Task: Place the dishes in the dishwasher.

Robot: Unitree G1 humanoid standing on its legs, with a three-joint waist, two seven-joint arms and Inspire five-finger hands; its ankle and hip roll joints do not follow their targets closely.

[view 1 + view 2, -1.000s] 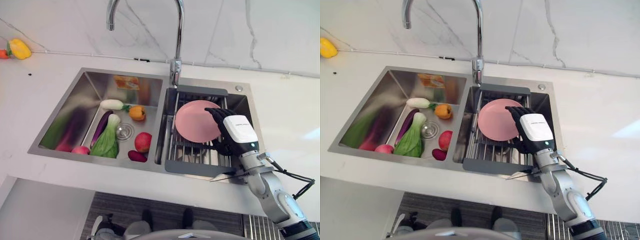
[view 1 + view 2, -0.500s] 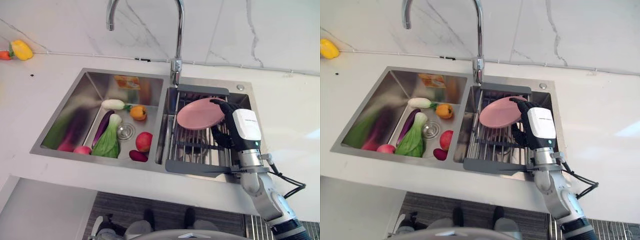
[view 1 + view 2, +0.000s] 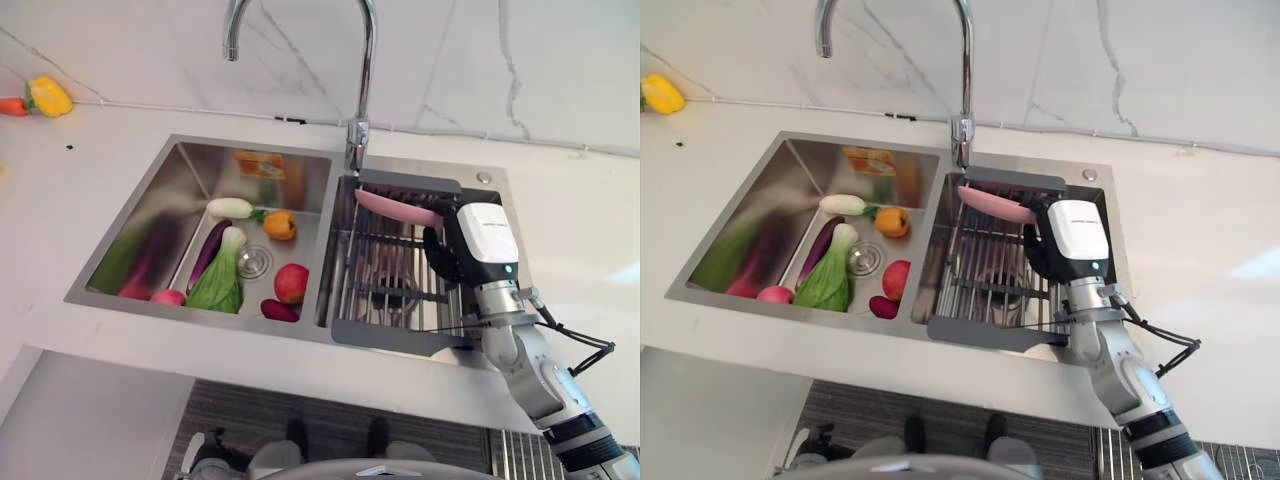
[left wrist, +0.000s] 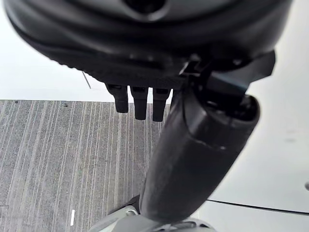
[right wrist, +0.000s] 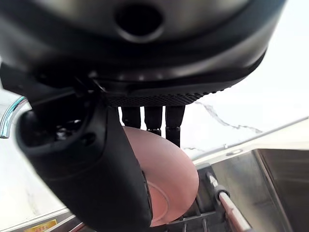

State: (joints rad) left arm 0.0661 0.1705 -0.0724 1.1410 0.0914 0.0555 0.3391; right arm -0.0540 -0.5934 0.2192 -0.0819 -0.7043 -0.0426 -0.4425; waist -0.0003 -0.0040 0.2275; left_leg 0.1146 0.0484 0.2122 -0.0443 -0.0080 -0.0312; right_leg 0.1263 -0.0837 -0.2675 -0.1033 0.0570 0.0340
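A pink plate (image 3: 395,207) hangs above the dark wire rack (image 3: 385,290) in the sink's right basin, tilted so that it appears almost edge-on. My right hand (image 3: 480,245) is shut on the plate's right rim. In the right wrist view the thumb lies over the plate (image 5: 169,179) and the fingers (image 5: 155,118) reach behind it. My left hand (image 4: 145,38) hangs over the grey floor, its fingers relaxed and holding nothing.
The left basin (image 3: 190,165) holds toy produce: a white radish (image 3: 228,208), an orange pepper (image 3: 279,225), a purple eggplant (image 3: 208,252), a green cabbage (image 3: 217,285) and a red apple (image 3: 291,283). The tall faucet (image 3: 362,90) stands behind the basins. A yellow pepper (image 3: 48,96) lies on the counter at far left.
My right hand has lifted the pink plate off the rack and turned it from facing up to nearly edge-on. The view has shifted slightly.
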